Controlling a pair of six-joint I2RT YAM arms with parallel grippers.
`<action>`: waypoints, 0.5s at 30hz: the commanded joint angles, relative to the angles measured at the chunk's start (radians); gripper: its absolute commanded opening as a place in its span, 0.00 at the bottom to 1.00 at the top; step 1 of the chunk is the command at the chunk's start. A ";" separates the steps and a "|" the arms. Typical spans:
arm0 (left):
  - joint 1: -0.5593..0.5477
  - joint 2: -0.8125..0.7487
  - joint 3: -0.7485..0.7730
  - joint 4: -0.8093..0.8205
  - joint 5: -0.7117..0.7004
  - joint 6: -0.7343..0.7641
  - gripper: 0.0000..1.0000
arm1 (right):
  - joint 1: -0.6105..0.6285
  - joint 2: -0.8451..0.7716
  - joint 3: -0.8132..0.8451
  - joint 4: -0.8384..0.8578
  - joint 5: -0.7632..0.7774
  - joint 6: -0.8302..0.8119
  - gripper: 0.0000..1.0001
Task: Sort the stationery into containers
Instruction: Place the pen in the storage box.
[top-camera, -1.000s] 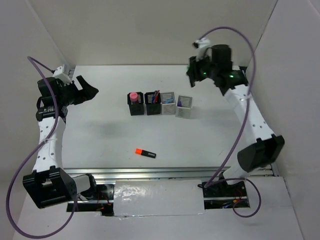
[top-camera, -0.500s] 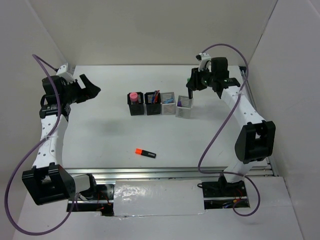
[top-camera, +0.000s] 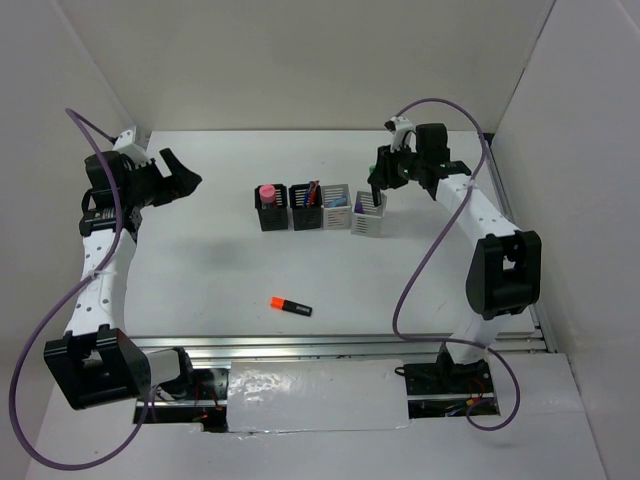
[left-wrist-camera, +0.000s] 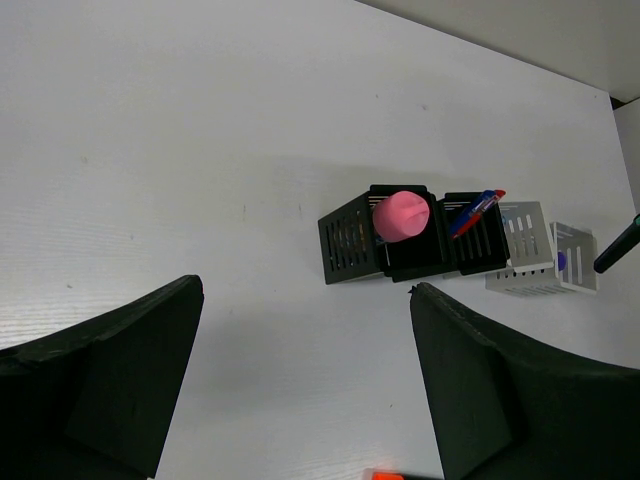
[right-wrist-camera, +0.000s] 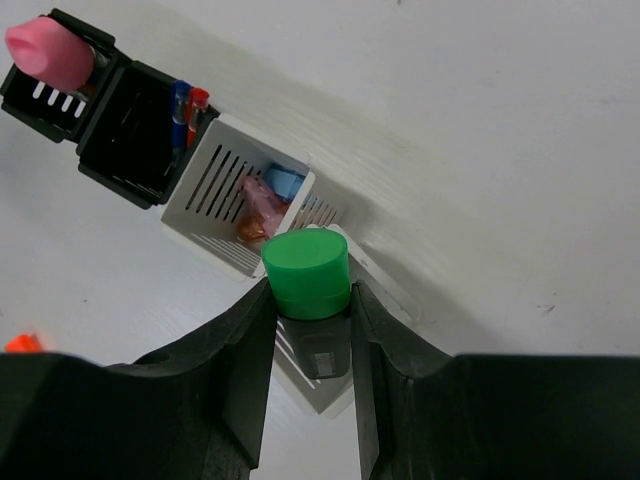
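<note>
Four slatted cups stand in a row: a black one (top-camera: 270, 209) with a pink marker (top-camera: 267, 191), a black one (top-camera: 305, 208) with pens, and two light grey ones (top-camera: 336, 208) (top-camera: 368, 214). My right gripper (top-camera: 379, 183) is shut on a green-capped black marker (right-wrist-camera: 306, 272). It holds the marker upright over the rightmost grey cup (right-wrist-camera: 335, 390), with the lower end inside the rim. An orange highlighter (top-camera: 291, 306) lies on the table in front. My left gripper (top-camera: 182, 176) is open and empty, high at the far left.
In the right wrist view the left grey cup (right-wrist-camera: 215, 215) holds light blue, pink and orange pieces. The black cup beside it (right-wrist-camera: 125, 145) holds a blue and a red pen. White walls close in the table at the back and on both sides.
My right gripper has moved almost straight down with the green-capped marker, towards the rightmost grey cup. The left arm has barely moved.
</note>
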 joint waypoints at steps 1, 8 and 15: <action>-0.003 -0.001 0.012 0.048 -0.002 -0.016 0.97 | 0.010 0.022 0.025 0.040 -0.030 -0.019 0.31; 0.003 -0.006 0.004 0.055 -0.004 -0.013 0.98 | 0.026 -0.016 0.076 -0.049 -0.051 -0.010 0.64; 0.023 -0.013 -0.003 0.038 0.005 -0.015 0.99 | 0.153 -0.102 0.186 -0.250 -0.045 -0.189 0.59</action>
